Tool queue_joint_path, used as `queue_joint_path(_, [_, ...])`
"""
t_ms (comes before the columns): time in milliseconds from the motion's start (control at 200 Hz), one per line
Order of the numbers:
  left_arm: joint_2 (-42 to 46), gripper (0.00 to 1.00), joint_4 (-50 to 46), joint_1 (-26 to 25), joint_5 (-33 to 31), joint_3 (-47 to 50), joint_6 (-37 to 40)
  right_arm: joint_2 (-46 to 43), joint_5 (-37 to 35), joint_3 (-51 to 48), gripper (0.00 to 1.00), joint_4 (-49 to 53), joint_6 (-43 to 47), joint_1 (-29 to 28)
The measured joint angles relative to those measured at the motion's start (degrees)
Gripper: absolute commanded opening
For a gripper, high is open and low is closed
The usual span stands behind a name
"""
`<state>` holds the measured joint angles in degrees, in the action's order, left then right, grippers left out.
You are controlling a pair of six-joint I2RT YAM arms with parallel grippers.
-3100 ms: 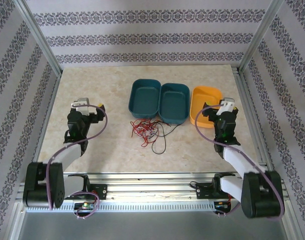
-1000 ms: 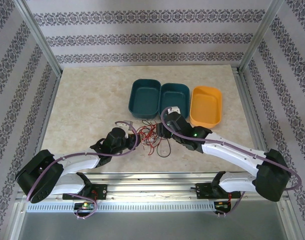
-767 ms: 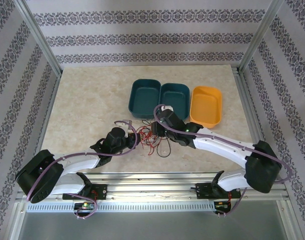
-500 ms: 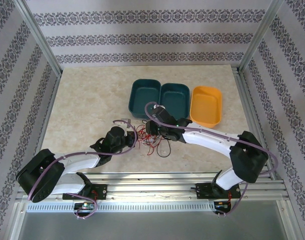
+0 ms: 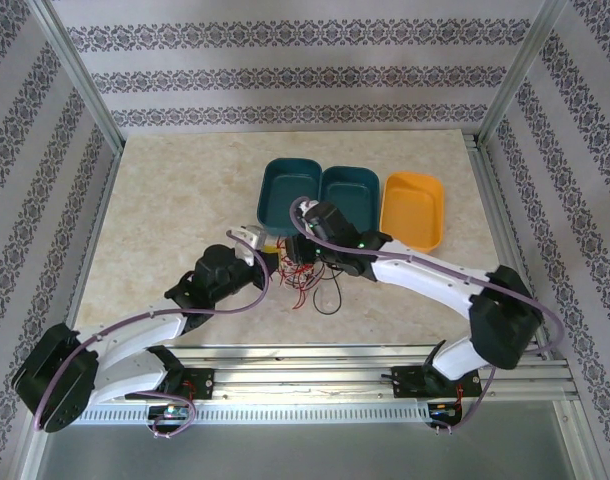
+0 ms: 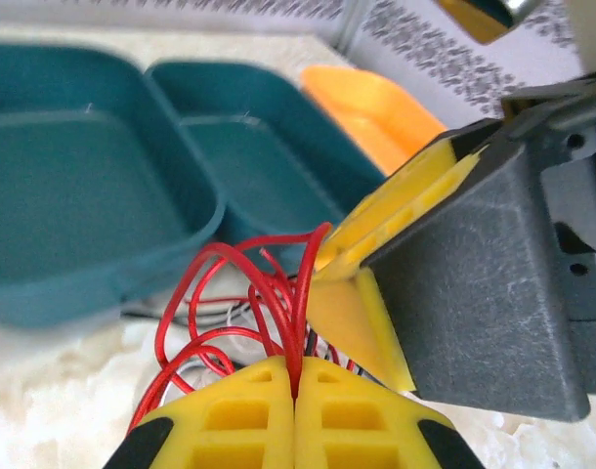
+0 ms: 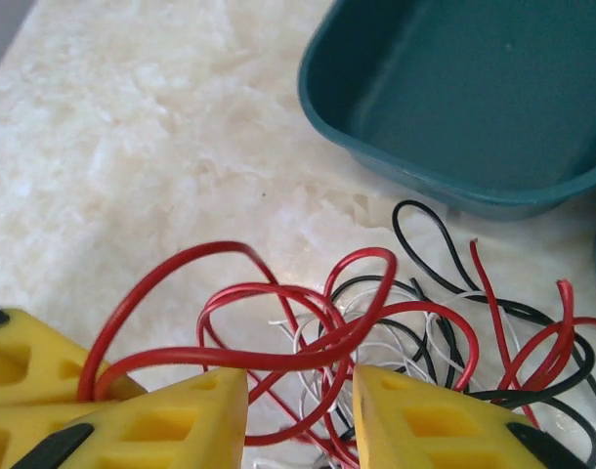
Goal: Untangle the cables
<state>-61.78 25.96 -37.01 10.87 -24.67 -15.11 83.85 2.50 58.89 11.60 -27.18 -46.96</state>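
Just before the teal trays (image 5: 290, 190), the cables (image 5: 303, 275) lie in one loose knot on the surface (image 5: 175, 200), with both arms reaching in over them. The left pincer (image 6: 296, 376) is clenched on a red cable (image 6: 278, 293): the strand rises straight out of the seam between its closed pads and arches up into several loops. The right pincer (image 7: 300, 386) has its pads apart, red loops crossing the gap between them. It looks released, though I cannot tell whether a pad touches a strand.

These wires should handle as very light and springy. They hold their curl rather than lying flat, so a pulled strand will likely drag its neighbours along, and the whole knot may slide on the smooth surface. Being so thin, a wire can slip out of soft pads unless it sits squarely across them.

The best hold for the right pincer is probably a single strand where it stands clear of the others. A black loop (image 7: 425, 234) on the tray side of the pile, or a free red end, would serve better than the dense middle, where white strands (image 7: 376, 357) weave under the red. Pulling apart slowly against the left pincer's hold seems wise.
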Motion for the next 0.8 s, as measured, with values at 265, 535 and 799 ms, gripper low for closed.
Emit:
queue_joint_path(265, [0.8,0.0,-4.2,3.4,8.0,-1.9,11.2,-10.8,1.8,-10.9,0.44,-7.9,10.9,2.2])
queue_joint_path(535, [-0.5,0.0,-6.4,5.6,16.3,-4.5,16.8,-13.8,2.1,-16.3,0.47,-12.1,20.6,2.5])
queue_joint_path(799, [-2.3,0.0,-8.0,6.0,20.9,-6.5,18.8,-13.7,2.0,-17.0,0.5,-14.7,26.7,2.4])
